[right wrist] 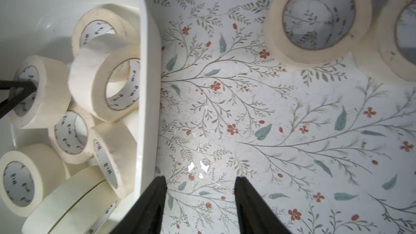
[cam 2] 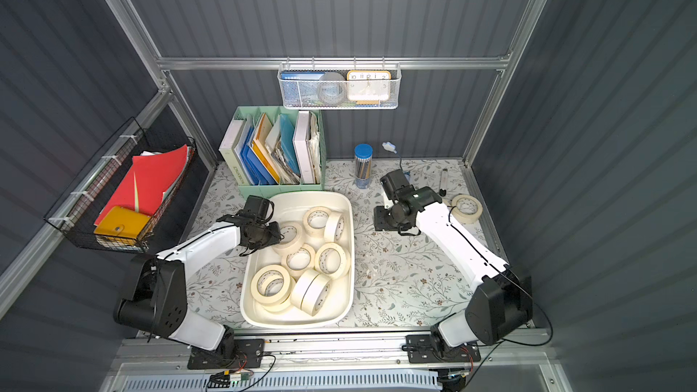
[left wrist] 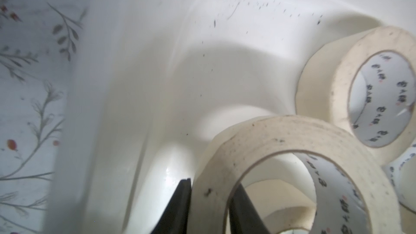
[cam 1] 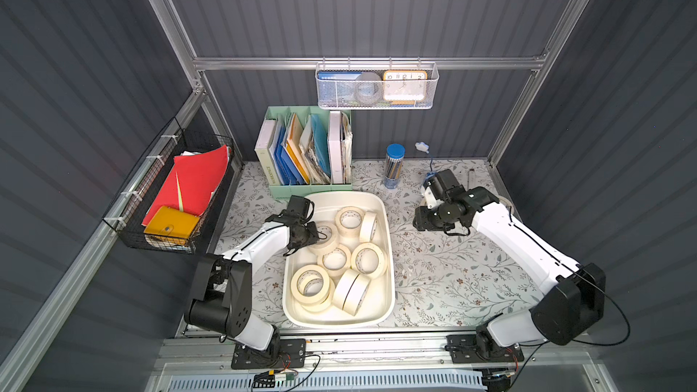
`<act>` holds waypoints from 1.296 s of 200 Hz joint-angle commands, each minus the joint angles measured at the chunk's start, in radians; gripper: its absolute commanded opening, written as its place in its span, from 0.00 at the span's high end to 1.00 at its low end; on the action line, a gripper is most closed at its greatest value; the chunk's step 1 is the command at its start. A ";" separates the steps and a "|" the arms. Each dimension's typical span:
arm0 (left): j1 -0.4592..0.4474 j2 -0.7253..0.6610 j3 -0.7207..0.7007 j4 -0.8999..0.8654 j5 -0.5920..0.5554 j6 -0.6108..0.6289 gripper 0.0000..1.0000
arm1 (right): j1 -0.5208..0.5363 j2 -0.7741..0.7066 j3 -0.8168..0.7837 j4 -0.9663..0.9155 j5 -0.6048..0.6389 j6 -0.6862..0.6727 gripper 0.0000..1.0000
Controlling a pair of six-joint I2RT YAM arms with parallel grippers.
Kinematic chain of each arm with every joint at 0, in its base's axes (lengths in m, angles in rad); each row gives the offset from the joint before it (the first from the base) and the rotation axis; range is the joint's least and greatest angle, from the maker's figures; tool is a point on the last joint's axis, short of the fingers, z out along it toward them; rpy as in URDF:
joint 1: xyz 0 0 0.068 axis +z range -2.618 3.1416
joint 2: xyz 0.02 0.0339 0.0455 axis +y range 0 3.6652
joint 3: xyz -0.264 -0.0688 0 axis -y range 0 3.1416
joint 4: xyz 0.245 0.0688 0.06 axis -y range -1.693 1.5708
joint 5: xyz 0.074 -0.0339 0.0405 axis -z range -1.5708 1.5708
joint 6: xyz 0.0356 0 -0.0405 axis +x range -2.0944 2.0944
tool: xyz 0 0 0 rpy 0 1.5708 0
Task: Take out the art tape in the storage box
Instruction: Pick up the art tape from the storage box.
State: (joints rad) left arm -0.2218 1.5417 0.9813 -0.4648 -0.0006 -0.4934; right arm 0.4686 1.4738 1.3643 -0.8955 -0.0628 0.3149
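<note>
While pinched through its wall by the left claw (left wrist: 211,185), one finger (left wrist: 243,212) inside the core, might slip free: thin, off-centre hold on the tape roll (left wrist: 292,140) by the left wall of the storage box (cam 1: 339,324), midway along the front edge of the counter (right wrist: 247,109). Could swing on lifting, snag the rim, drag the neighbouring rolls (left wrist: 326,82) along. Right claw (right wrist: 200,199) half-spread, empty, over bare counter beside two rolls (right wrist: 273,30) lying outside, near the right edge.
</note>
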 commanded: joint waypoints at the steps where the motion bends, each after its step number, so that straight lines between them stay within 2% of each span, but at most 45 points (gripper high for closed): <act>1: -0.008 -0.046 0.079 -0.031 -0.038 0.037 0.76 | 0.072 0.034 0.075 -0.033 -0.015 0.036 0.45; 49: -0.127 -0.039 0.209 -0.084 -0.167 0.064 0.76 | 0.235 0.163 0.251 -0.025 -0.015 0.067 0.45; 77: -0.186 -0.006 0.264 -0.094 -0.206 0.067 0.76 | 0.281 0.238 0.343 -0.018 -0.015 0.067 0.45; 191: -0.281 -0.001 0.319 -0.099 -0.199 0.057 0.75 | 0.292 0.463 0.505 0.068 -0.034 0.087 0.46; 239: -0.283 -0.034 0.315 -0.091 -0.188 0.054 0.75 | 0.291 0.501 0.519 0.061 0.000 0.086 0.59; 259: -0.284 -0.052 0.313 -0.077 -0.166 0.047 0.75 | 0.289 0.514 0.518 0.056 0.007 0.090 0.54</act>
State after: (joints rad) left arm -0.4976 1.5440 1.2644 -0.5793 -0.2176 -0.4358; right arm 0.7578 1.9617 1.8603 -0.8383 -0.0746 0.4034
